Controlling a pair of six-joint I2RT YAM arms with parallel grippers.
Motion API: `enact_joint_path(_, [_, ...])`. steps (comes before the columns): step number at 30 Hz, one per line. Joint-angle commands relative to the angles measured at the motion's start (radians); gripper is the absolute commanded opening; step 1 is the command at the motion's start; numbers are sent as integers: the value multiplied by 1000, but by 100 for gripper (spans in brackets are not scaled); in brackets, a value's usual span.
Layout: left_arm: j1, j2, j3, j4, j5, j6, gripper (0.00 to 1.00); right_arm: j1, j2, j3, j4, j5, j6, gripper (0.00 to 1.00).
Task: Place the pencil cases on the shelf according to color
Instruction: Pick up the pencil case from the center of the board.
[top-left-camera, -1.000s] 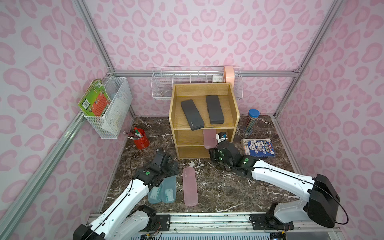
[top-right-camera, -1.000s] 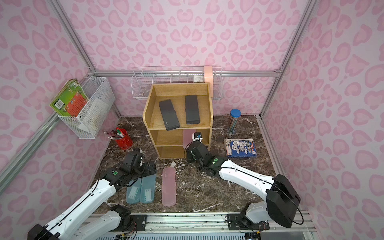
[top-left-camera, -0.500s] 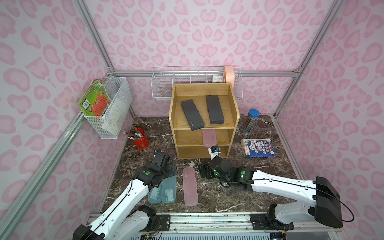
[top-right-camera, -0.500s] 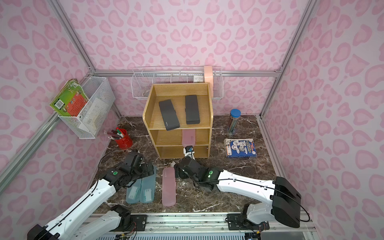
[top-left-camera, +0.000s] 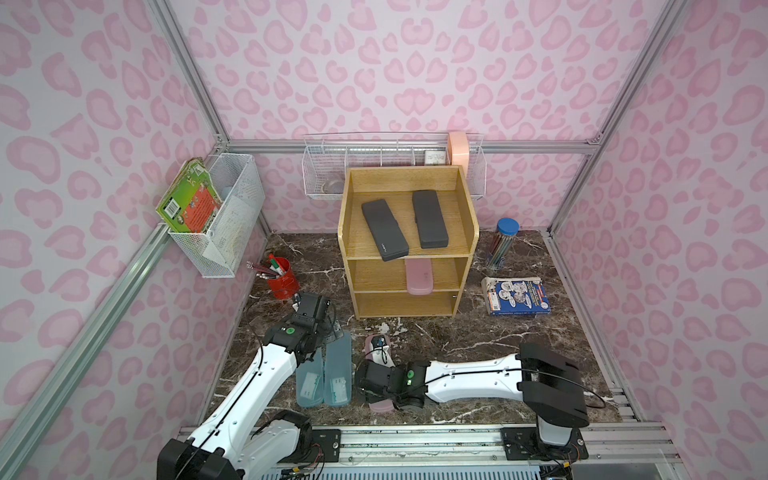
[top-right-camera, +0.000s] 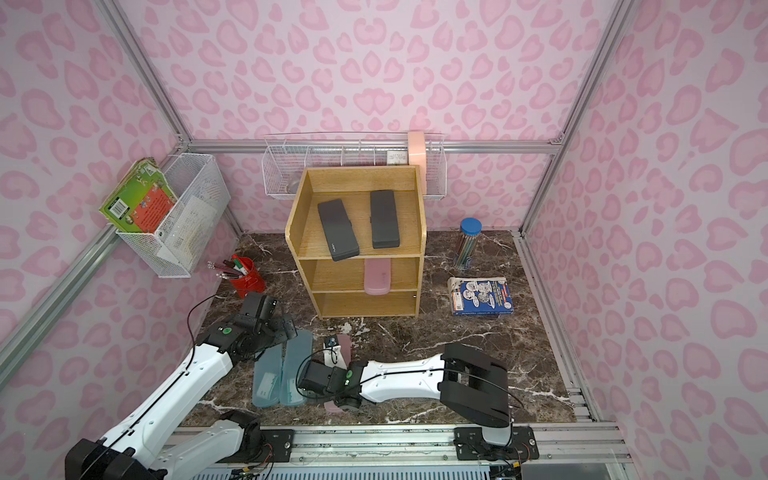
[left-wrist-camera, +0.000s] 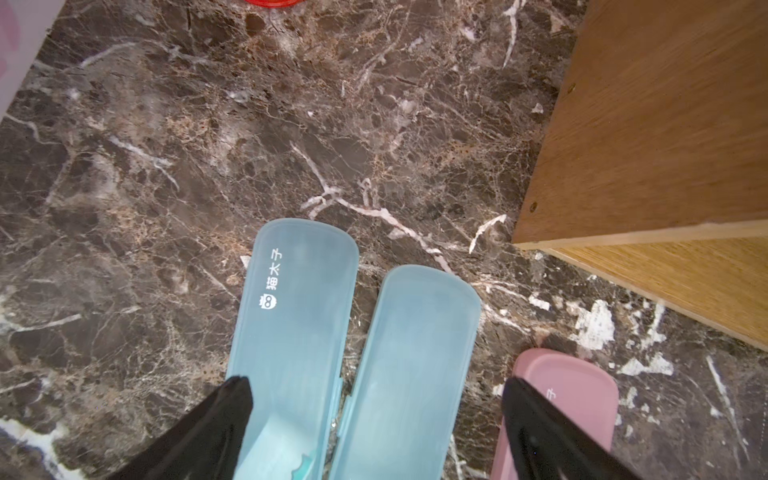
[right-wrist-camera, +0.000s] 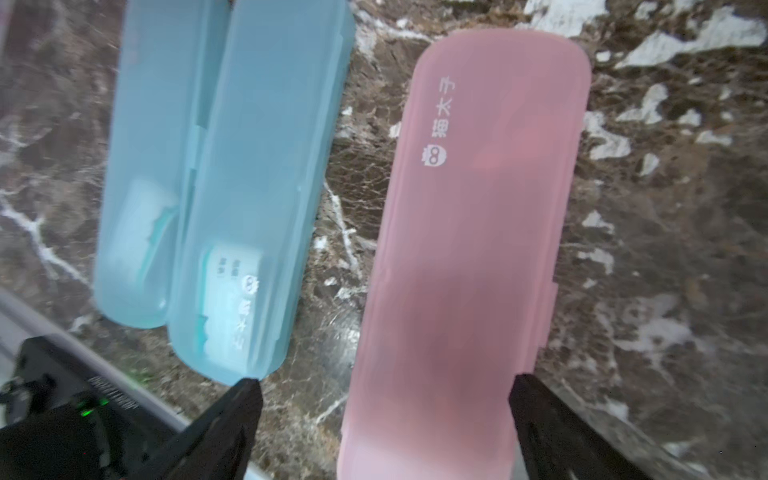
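While hanging over the desk (left-wrist-camera: 166, 166), held right pincer (right-wrist-camera: 384, 384) wide open above pink pencil case (right-wrist-camera: 478, 208), left pincer (left-wrist-camera: 376, 382) open too above two blue pencil cases (left-wrist-camera: 295, 316).

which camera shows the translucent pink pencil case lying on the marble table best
The right wrist view: the translucent pink plastic pencil case fills the frame, logo readable. Both top views show only its ends past the right arm; the left wrist view catches one end.
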Motion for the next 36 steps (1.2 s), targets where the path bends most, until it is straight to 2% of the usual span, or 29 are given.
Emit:
enact_joint_path(1, [6,-11,-5,-27,35,14,99,0,26,29,-161,28,29,96])
enact_joint_path(7, [6,-27,-26,-26,50,7,99,-28,-14,-49,-197,28,19,96])
enact_joint_path(13, [5,-37,-24,-46,75,8,99,-47,-168,-198,-110,53,-6,96])
enact_joint_path(17, [5,-45,-27,-40,90,6,99,-14,-242,-227,-75,72,-5,98])
enact_joint_path(36, [2,-112,-59,-21,154,-19,99,87,-194,-267,-27,56,125,100])
